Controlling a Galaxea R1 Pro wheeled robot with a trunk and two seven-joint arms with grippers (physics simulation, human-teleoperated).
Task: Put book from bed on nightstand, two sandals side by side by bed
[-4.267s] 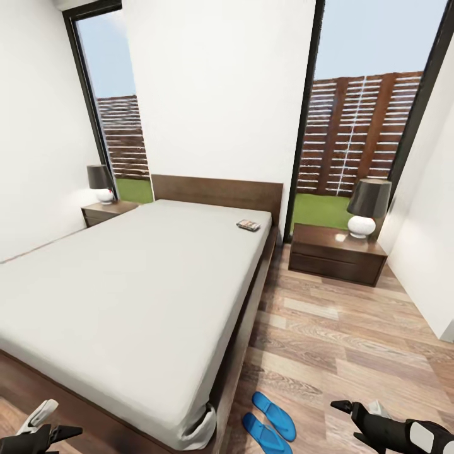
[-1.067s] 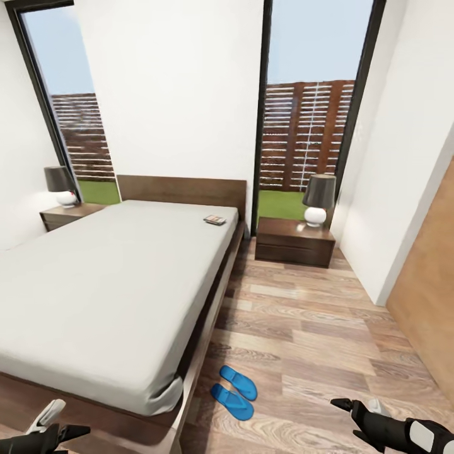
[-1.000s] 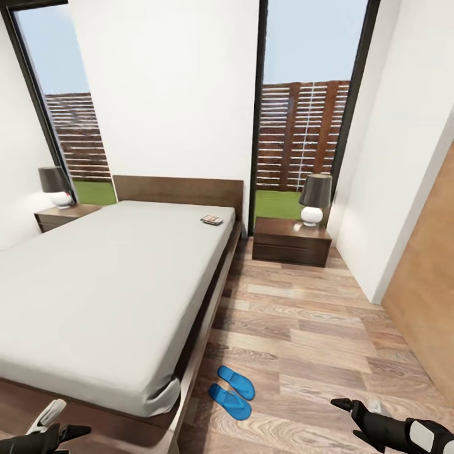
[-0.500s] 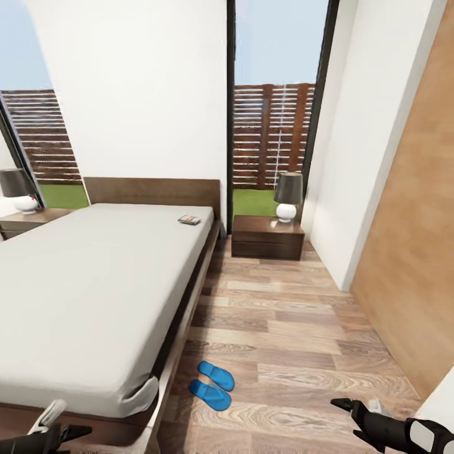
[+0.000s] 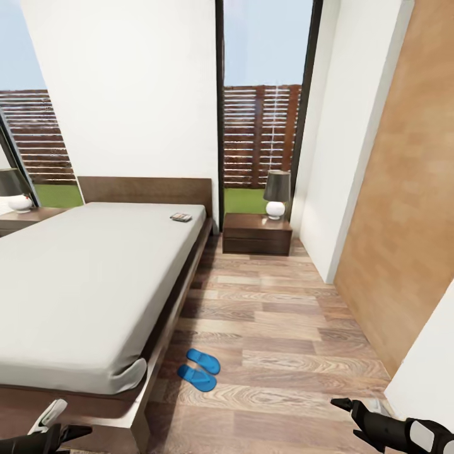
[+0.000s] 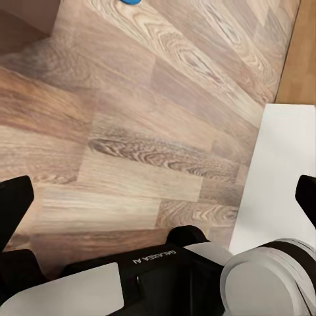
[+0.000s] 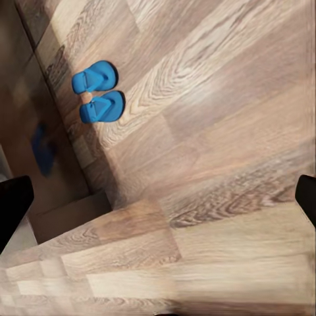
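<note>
Facing down the bedroom, you have the book lying on the bed near the headboard, on the side toward the nightstand. The two sandals lie side by side on the wood floor beside the bed's foot corner. Your left gripper and right gripper hang low with jaws wide, holding nothing.

Book: small, thin, dark cover, lying flat on the light-grey mattress of the bed, near the headboard, at the edge facing the nightstand. Nightstand: low, dark brown, two drawers, beside the bed head. Sandals: two bright blue flip-flops, side by side on the plank floor near the bed's foot corner.
</note>
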